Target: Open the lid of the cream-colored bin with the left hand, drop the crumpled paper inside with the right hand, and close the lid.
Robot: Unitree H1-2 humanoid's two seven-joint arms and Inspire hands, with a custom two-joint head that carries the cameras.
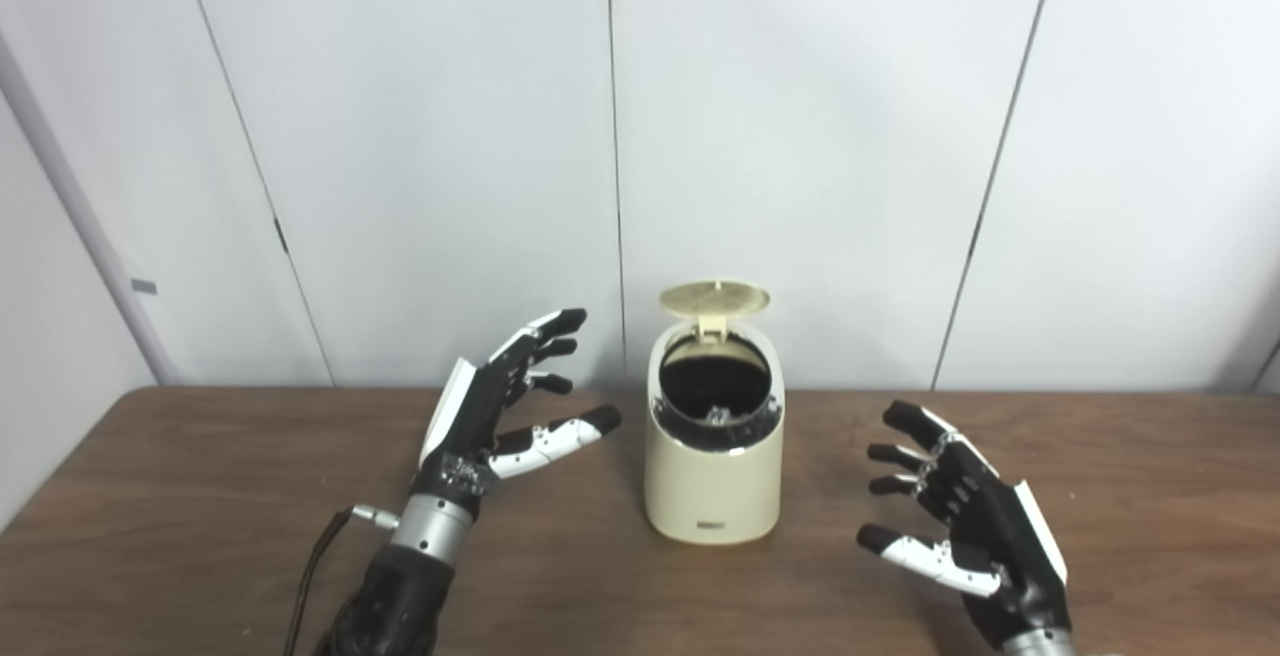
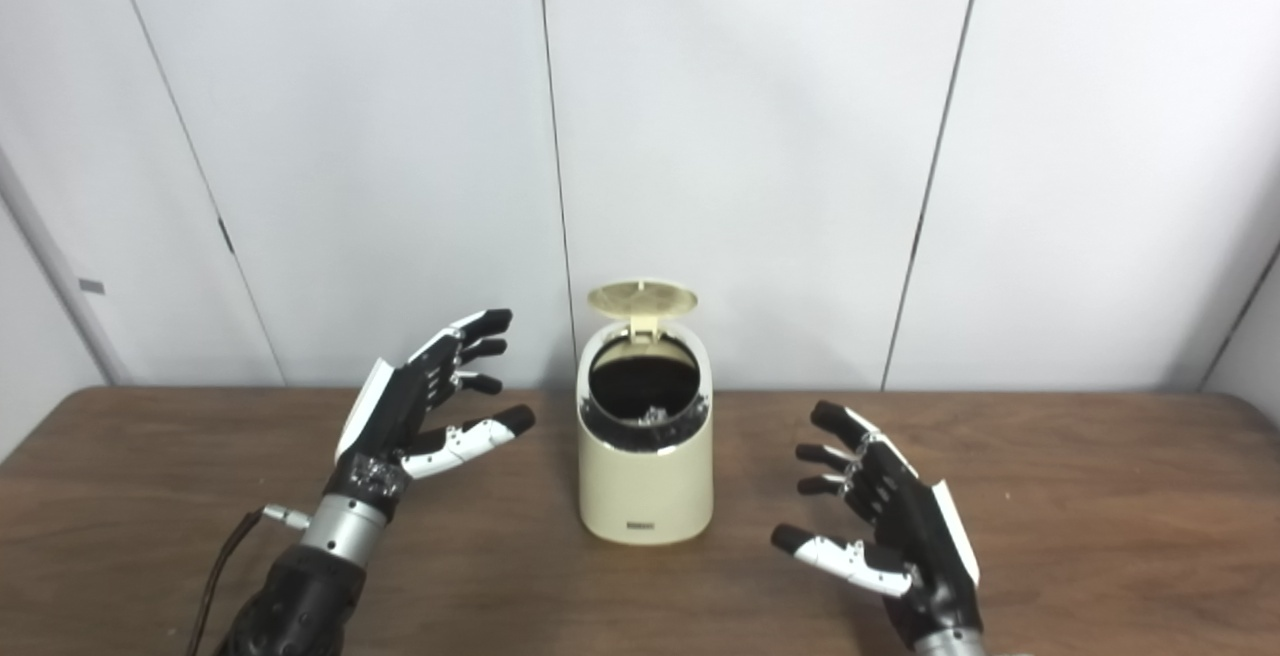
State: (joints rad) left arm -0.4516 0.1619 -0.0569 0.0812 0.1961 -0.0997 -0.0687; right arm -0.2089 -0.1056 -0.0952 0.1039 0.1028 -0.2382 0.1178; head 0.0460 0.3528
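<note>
The cream-colored bin stands on the table between the two hands, its lid tipped up at the back and its dark mouth exposed. The left hand hangs just beside the bin with fingers spread and holds nothing; the right hand sits further off on the other side, equally spread and empty. No paper lies on the table, and something pale shows deep in the opening, so the drop looks done and closing is likely the step in hand. To do it well, the left hand should rise behind the lid, lay its fingertips on the raised disc and press it forward and down over the hinge, gently enough that the light bin does not slide or tip. Whether the pale scrap inside is the crumpled paper is hard to make out; the hinge is tiny and both forearms are cut off below
</note>
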